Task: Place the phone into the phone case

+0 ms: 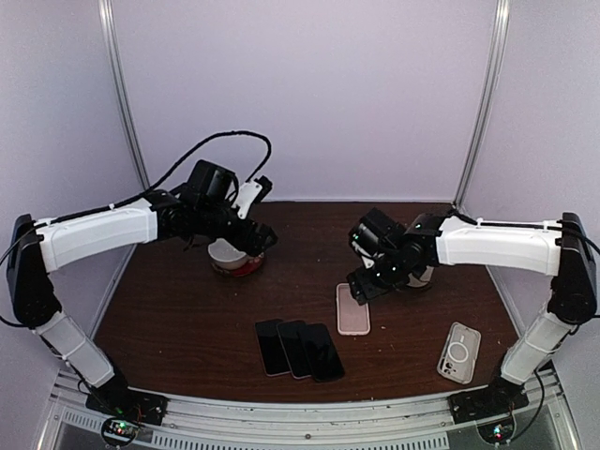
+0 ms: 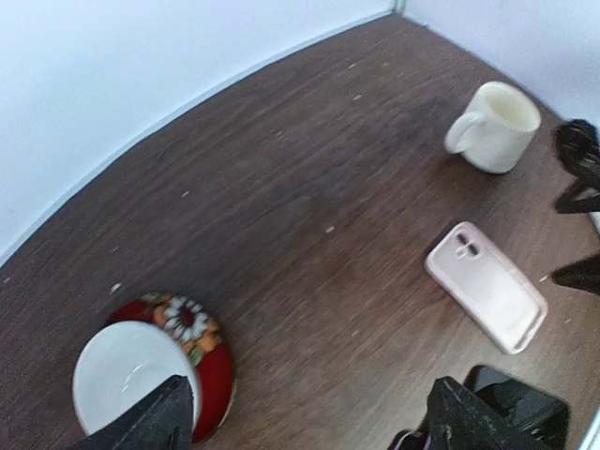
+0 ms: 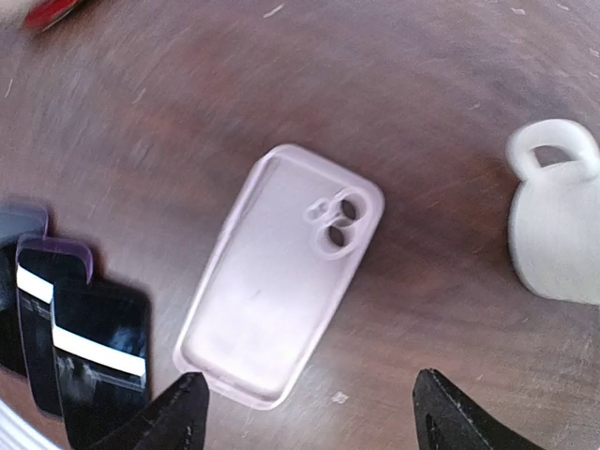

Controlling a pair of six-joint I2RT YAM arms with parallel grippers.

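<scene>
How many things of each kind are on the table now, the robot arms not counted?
Phones: 3, dark, side by side
Phone cases: 2, a pink one and a clear one
Mug: 1, white
Bowls: 2, a white one on a red one with flowers
Total: 8

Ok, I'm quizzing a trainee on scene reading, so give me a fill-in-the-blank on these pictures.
Inside the pink phone case lies ___ phone.
___ dark phones lie side by side.
The white mug has its opening facing ___.
The left gripper and right gripper are both ___.
Missing: no; three; up; open.
</scene>
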